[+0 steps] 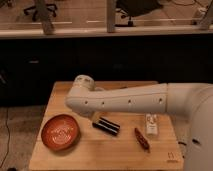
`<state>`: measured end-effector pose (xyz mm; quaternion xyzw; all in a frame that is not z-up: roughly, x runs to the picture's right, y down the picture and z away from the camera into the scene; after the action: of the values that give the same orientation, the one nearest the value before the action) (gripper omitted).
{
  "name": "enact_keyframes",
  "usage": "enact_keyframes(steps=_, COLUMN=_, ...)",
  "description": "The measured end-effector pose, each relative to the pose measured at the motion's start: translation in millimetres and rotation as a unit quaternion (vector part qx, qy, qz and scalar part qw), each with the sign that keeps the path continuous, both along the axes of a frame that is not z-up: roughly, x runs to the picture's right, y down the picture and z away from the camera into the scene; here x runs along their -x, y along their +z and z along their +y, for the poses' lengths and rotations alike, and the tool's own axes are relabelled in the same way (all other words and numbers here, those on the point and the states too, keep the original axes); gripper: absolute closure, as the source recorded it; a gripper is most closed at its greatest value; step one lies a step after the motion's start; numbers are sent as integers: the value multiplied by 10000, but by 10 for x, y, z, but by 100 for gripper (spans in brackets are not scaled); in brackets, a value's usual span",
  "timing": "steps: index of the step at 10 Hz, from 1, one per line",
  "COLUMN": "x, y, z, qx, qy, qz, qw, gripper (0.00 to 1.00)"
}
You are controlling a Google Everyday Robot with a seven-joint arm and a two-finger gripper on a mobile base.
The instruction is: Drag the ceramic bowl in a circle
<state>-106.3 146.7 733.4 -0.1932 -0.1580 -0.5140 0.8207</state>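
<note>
Reaching across the wooden table (pixel 59 93), the white arm (pixel 130 100) hid the gripper behind it, its jaws spread wide with nothing held. The ceramic bowl (pixel 60 132) sat untouched and apart from them near the table's front-left corner.

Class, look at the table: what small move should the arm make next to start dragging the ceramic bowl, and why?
Probably swing the arm toward the ceramic bowl and bring the gripper, which is out of view, down to its rim. The bowl lies untouched near the table corner, apart from the arm.
</note>
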Motion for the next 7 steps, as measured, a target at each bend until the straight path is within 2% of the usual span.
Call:
enact_keyframes(steps=3, x=63, y=39, z=37, qx=22, qy=-429, qz=-228, qw=9988, gripper=20)
enact_keyframes(steps=7, x=266, y=268, z=252, qx=103, qy=-616, qz=-339, qw=9975, gripper=20)
